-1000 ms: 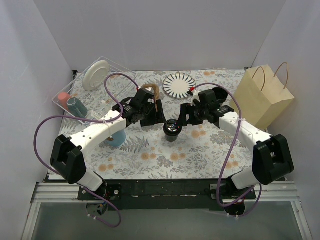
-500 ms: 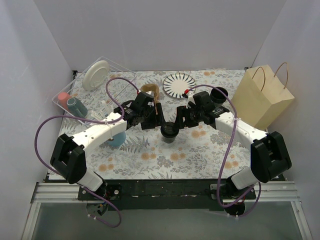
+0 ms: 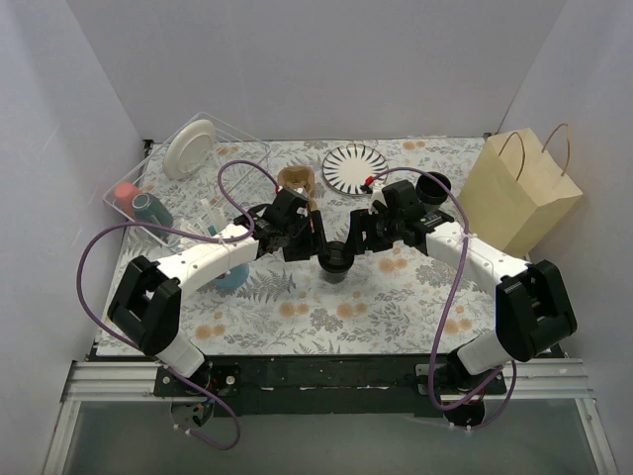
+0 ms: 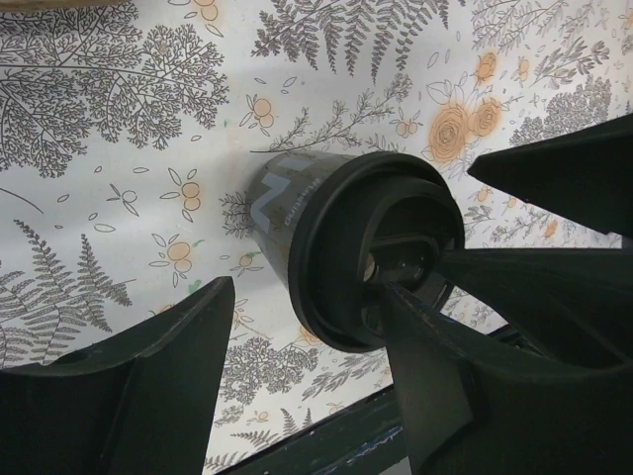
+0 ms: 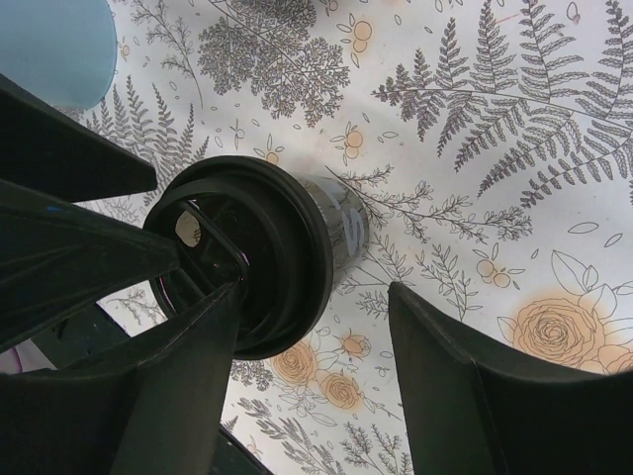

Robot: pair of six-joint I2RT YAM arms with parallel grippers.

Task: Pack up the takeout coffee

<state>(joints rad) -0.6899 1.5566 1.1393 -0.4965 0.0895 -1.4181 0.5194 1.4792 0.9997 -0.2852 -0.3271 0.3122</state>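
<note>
Both apart, left claw (image 4: 302,317) and right claw (image 5: 315,297) are straddling small dark black-lidded disposable cup (image 3: 336,259) on tabletop (image 3: 396,297), probably steadying it.

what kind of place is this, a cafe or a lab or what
Likely a robot lab booth, not a cafe: plain white walls box in a floral-cloth table, two robot arms are bolted at its near edge, and a paper bag and lidded coffee cup sit on it as props.
</note>
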